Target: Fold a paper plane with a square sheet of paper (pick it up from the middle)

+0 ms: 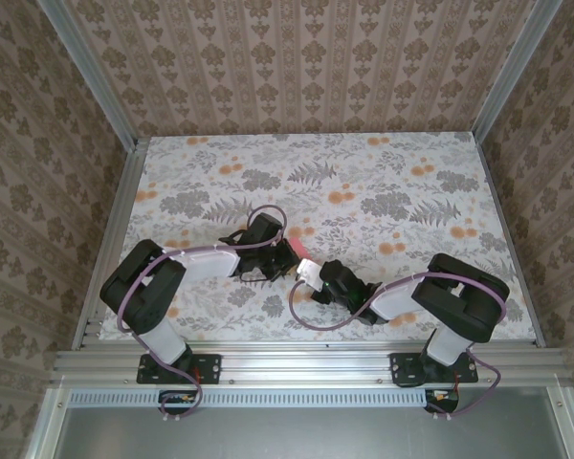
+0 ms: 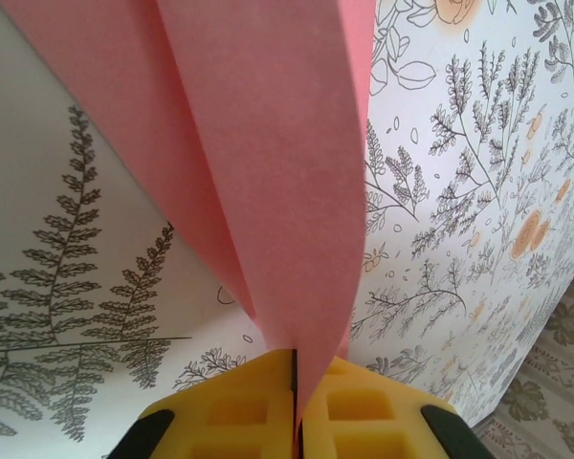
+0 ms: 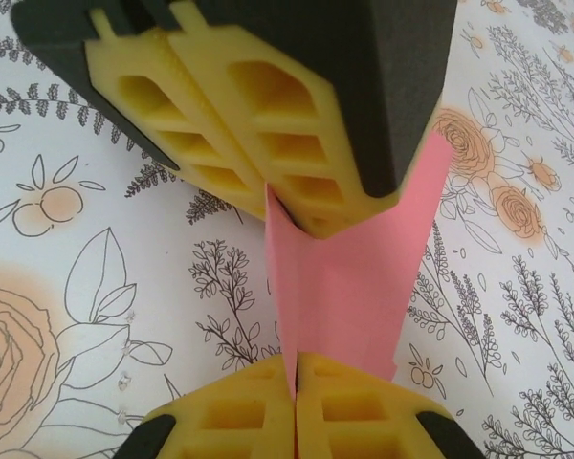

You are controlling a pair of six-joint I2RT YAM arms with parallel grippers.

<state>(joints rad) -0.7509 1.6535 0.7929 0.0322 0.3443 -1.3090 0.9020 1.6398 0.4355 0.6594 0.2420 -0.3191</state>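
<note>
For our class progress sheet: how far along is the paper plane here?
Done: the paper is picked up and creased into long layers. In hand: left fingers and right fingers both pinch it shut. Left: it looks like a folded strip, not yet a pointed plane, so probably more folds.

Folded sheet of paper [image 3: 349, 287]: above table [image 1: 364, 172], near-centre, spanning two grippers. Left gripper [image 3: 306, 218]: at sheet's far-left end, sheet between its pads. Right gripper [image 3: 295, 368]: at near-right end, sheet between its pads, just beside left gripper. Arm bases: table's near edge, well apart.
</note>
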